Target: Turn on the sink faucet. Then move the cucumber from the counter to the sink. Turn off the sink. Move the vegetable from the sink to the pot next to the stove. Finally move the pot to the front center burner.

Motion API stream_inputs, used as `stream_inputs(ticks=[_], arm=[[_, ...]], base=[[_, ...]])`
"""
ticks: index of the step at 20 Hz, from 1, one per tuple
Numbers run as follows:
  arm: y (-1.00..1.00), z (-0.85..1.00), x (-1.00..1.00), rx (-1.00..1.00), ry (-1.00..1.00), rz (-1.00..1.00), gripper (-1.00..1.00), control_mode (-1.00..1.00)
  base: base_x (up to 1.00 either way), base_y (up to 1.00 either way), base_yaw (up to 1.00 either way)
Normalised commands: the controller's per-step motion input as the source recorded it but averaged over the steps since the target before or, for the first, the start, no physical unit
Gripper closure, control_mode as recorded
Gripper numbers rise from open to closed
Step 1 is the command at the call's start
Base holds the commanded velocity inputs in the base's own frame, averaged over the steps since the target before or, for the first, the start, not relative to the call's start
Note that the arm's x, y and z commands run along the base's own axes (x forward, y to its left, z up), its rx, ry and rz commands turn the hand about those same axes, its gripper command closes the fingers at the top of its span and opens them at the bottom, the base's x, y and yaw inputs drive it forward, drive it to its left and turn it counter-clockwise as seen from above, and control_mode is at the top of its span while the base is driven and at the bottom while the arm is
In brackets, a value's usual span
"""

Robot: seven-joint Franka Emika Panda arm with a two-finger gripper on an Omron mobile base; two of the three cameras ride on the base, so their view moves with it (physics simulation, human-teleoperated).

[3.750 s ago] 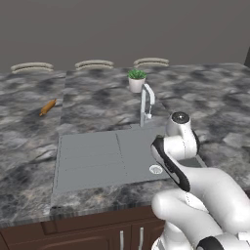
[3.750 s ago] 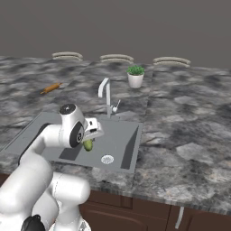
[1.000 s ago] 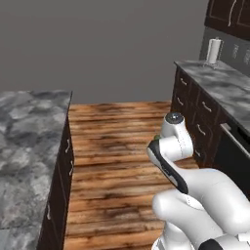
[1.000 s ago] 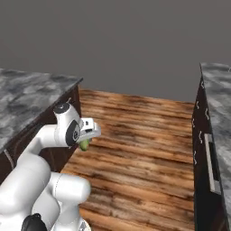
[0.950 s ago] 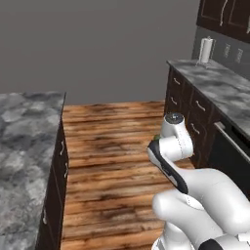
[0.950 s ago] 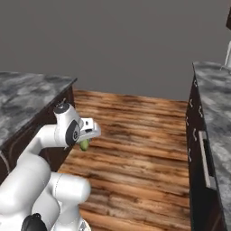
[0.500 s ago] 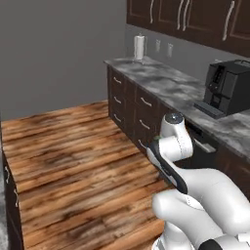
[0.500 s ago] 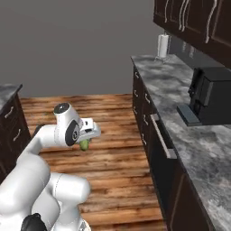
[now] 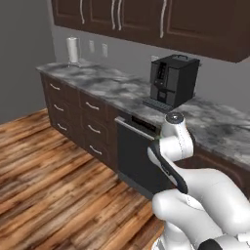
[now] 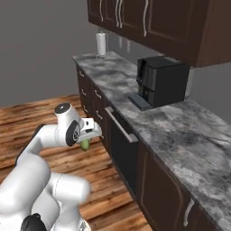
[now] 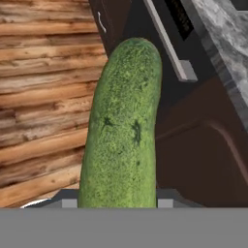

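My gripper (image 10: 89, 136) is shut on the cucumber (image 10: 84, 144), a dark green bumpy oblong that hangs from the hand over the wooden floor, just in front of the dark cabinets. In the hand view the cucumber (image 11: 123, 131) stands lengthwise up the middle, its lower end running down to the gripper near the view's bottom, where it sits between the finger tips. A dark grey marbled counter (image 10: 153, 119) runs along the wall to my right. The sink, its faucet, the pot and the stove are out of view.
A black coffee machine (image 9: 172, 82) stands on the counter (image 9: 105, 85), with a paper towel roll (image 9: 72, 50) at its far end. A dark dishwasher front (image 9: 135, 155) with a bar handle lies close to the arm. Wooden floor (image 9: 44, 166) is open to the left.
The whole picture has swung: the base has turned and the counter with the coffee machine now lies close ahead. The arm keeps its pose with the cucumber still in the grip.
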Motion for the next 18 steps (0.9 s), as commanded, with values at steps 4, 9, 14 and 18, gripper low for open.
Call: stream_inputs(ticks=[4,9,14,18], arm=[[0.0,0.0,0.0,0.0,0.0,0.0,1.0,1.0],[0.0,0.0,0.0,0.0,0.0,0.0,1.0,1.0],[0.0,0.0,0.0,0.0,0.0,0.0,1.0,1.0],[0.0,0.0,0.0,0.0,0.0,0.0,1.0,1.0]], base=[[0.0,-0.22,-0.53],[0.0,-0.31,-0.51],[0.0,-0.42,-0.47],[0.0,-0.41,-0.45]])
